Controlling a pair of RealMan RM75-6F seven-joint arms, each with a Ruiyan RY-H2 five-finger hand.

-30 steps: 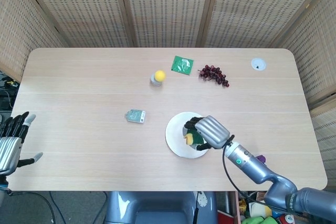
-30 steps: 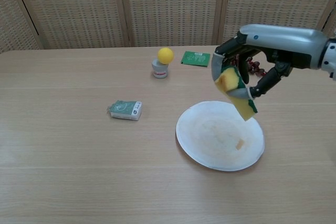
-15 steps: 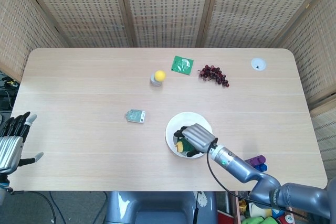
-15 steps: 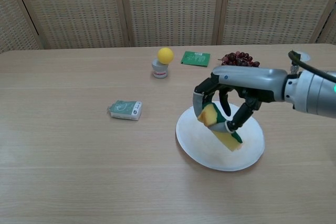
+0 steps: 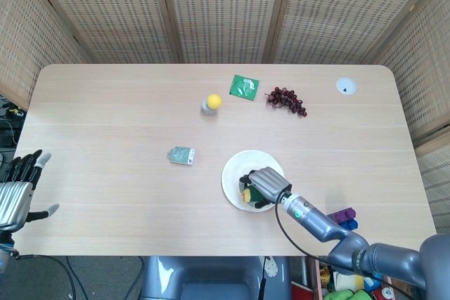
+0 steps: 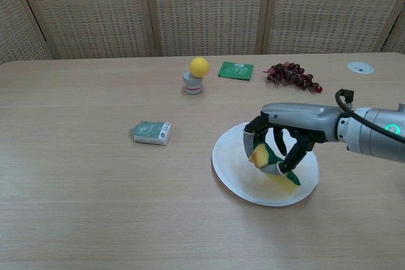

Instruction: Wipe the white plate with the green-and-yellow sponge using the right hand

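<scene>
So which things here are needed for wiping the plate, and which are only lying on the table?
Needed: white plate, green-and-yellow sponge, right robot hand holding it.

Only lying there: grapes, green packet, yellow ball on a small jar, small wrapped pack.

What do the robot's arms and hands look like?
The right arm is a smooth silver-grey tube with a small glowing green light and a thin black cable looping near the wrist. The right hand has a silver metal back and black fingers. The left hand matches it: a ridged silver back, black fingers and pale fingertips. Its arm is out of sight.
</scene>
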